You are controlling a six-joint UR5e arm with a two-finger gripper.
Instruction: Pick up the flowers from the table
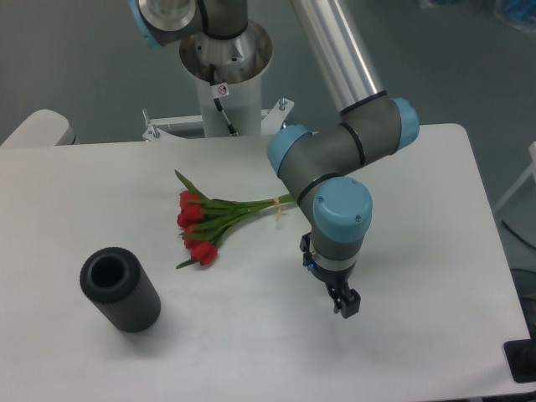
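A bunch of red tulips (205, 221) lies mid-desk (419, 335), stems pointing toward the right edge and passing behind the arm. A black ribbed cylinder (121, 290), hollow end showing nothing inside, rests near the front-left. The gripper (346, 304) hangs to the right of the flowers, holding nothing; how far the jaws are spread cannot be told.

Grey-green floor (75, 59) fills the view from nine to twelve o'clock, evenly lit. At three o'clock a white frame (523, 180) stands by dark cables (512, 234); blue plastic (512, 12) shows at one o'clock
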